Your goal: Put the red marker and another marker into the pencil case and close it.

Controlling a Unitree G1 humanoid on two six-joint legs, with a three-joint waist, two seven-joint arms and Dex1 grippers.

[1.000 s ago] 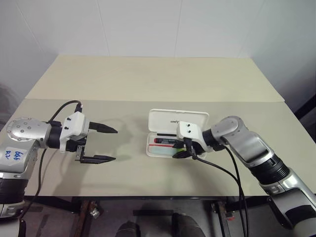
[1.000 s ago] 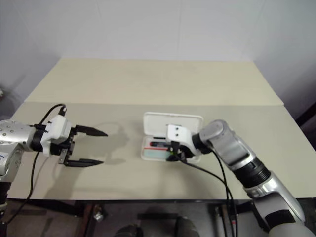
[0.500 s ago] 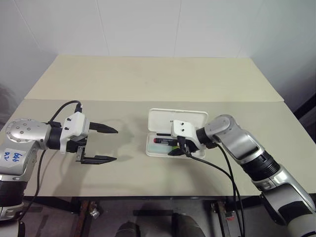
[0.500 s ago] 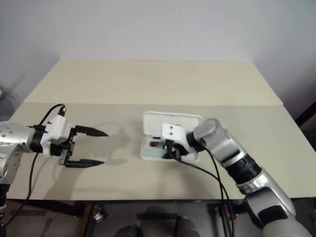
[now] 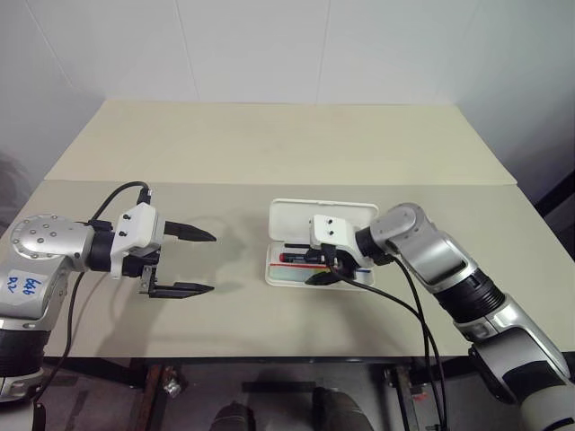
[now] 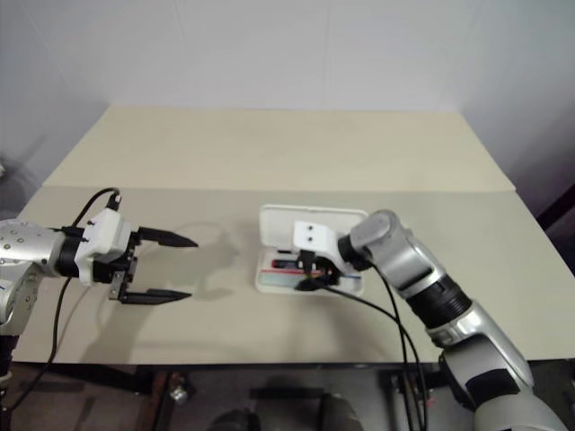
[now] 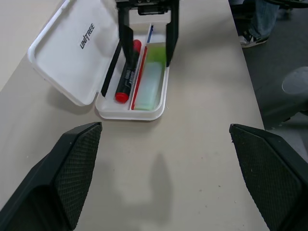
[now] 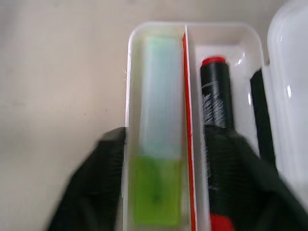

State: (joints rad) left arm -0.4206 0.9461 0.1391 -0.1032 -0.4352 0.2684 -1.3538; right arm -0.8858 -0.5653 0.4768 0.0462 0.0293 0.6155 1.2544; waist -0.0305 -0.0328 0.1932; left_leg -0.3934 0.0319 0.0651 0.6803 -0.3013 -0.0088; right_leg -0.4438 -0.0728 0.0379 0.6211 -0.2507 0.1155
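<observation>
The white pencil case (image 5: 296, 215) lies open at the table's middle, lid (image 7: 72, 53) flat behind the tray. In the tray, the red marker (image 7: 126, 72) and the pale green highlighter (image 7: 151, 79) lie side by side, split by a white divider. My right gripper (image 5: 325, 269) hovers low over the tray, open. Its fingers (image 8: 96, 183) straddle the highlighter (image 8: 161, 125) without gripping it; one stands above the red marker (image 8: 215, 106). Off to the left of the case my left gripper (image 5: 209, 263) hangs open above bare table, empty.
A thin black strip (image 7: 110, 72) lies in the tray between the red marker and the lid. A black cable (image 5: 404, 310) droops from my right wrist across the table's front edge. A seam (image 5: 225, 183) crosses the beige table behind the case.
My right gripper's fingers have spread apart and let go of the green highlighter, which now rests in the tray. The left arm has stayed still.
</observation>
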